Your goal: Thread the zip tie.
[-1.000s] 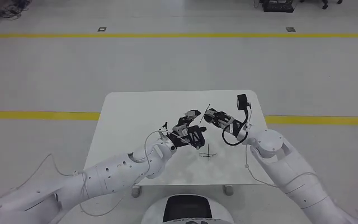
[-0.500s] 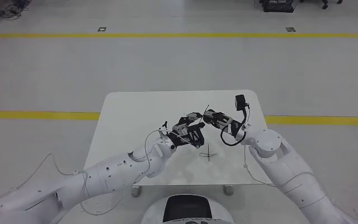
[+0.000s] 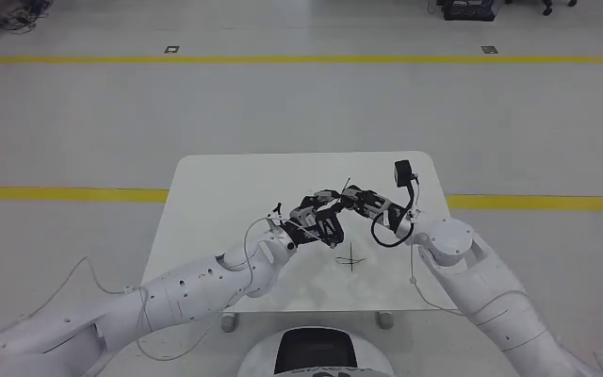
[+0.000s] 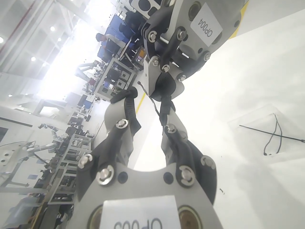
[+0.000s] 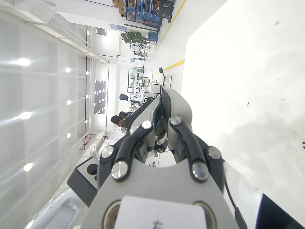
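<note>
My right gripper [image 3: 347,196] hangs above the middle of the white table [image 3: 207,188], shut on a thin black zip tie [image 3: 346,185]. In the right wrist view the zip tie [image 5: 162,79] sticks straight out past the closed gripper [image 5: 162,98], its small head at the far end. My left gripper [image 3: 325,209] sits right against it, tip to tip. In the left wrist view the left gripper [image 4: 147,100] is open, and the loose end of the zip tie [image 4: 153,104] hangs between its fingers [image 4: 127,110]. The right gripper [image 4: 155,89] points down into that gap.
Two more black zip ties [image 3: 350,256] lie crossed on the table nearer the robot, below the grippers; in the left wrist view these spare ties [image 4: 274,134] lie flat to one side. A black cable [image 3: 382,234] loops off the right wrist.
The right gripper has drifted a little to the left with the zip tie, closing the gap to the left gripper. The left arm has barely moved.
</note>
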Controlling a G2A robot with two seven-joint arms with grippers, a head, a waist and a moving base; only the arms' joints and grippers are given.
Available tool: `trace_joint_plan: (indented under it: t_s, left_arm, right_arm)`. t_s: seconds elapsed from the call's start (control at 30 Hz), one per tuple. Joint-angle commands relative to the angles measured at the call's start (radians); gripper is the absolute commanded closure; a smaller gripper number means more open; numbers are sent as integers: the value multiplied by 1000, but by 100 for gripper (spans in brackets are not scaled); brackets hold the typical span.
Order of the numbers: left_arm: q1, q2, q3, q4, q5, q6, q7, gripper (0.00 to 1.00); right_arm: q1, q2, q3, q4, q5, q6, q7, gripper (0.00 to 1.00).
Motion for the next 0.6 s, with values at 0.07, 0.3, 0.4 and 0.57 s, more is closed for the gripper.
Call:
trace_joint_plan:
  t_s: [0.07, 0.3, 0.4, 0.57]
  left_arm:
    - [1, -2, 0, 3, 0, 0, 2, 88]
    - [2, -4, 0, 8, 0, 0, 7, 100]
    - [4, -5, 0, 9, 0, 0, 10, 100]
    - [10, -4, 0, 5, 0, 0, 4, 100]
  right_arm:
    - [-3, -3, 5, -1, -4, -3, 5, 100]
    - [-9, -8, 13, -1, -8, -7, 12, 100]
    - [-11, -10, 16, -1, -9, -8, 15, 100]
    - [-14, -14, 23, 0, -14, -7, 20, 0]
